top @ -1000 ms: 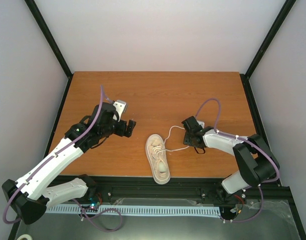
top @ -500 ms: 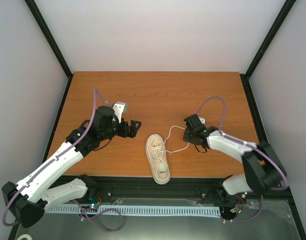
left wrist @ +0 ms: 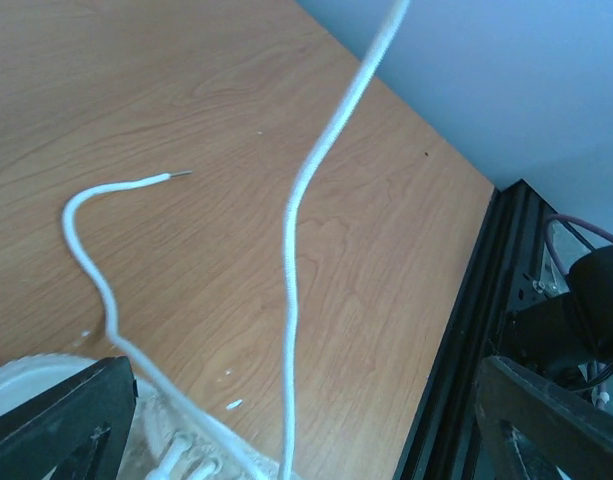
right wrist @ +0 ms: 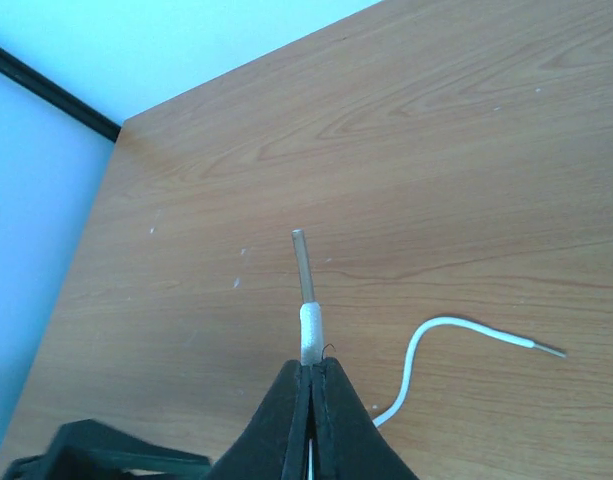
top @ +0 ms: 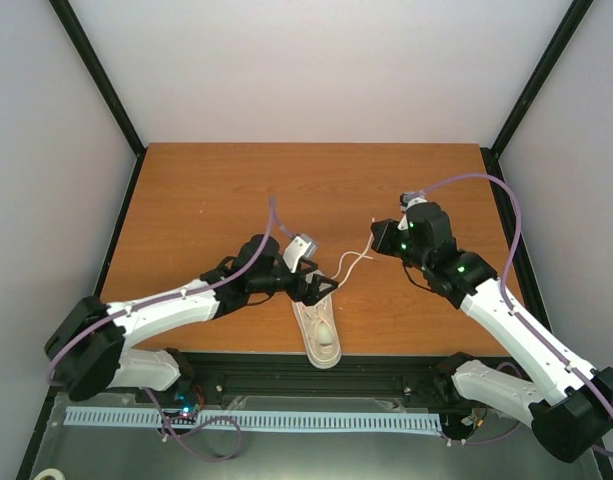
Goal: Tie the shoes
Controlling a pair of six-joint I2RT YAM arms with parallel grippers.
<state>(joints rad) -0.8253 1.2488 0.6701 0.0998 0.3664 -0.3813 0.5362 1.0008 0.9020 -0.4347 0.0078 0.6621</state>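
sneaker (top: 322,335): lies sole down on the surface (top: 206,190) at its near edge, between the two arms. long axis roughly front to back, opening toward the near edge, laced part toward the far side. laced part mostly hidden under the left wrist in the top view; a bit of cream upper and eyelets shows at the bottom of the left wrist view.
held lace (left wrist: 291,250): runs from the sneaker up and away toward the right arm, nearly straight, lifted off the surface. ends pinched in the right fingers, clear tip poking out past them.
loose lace (right wrist: 436,325): leaves the sneaker just beside the held lace, bends once, rests slack on the surface with its tip free. touches neither arm.
left fingers (left wrist: 61,420): spread wide, grip nothing. hang just over the laced part of the sneaker, only the held lace passing up through the gap between them. cannot tell whether touching the sneaker.
right fingers (right wrist: 286,420): pressed together on the end of the held lace, no gap visible. raised above the surface, to the right of the sneaker and farther from the near edge.
surface: orange-brown wood grain, a few small pale specks; black frame rail (left wrist: 456,330) along the edge.
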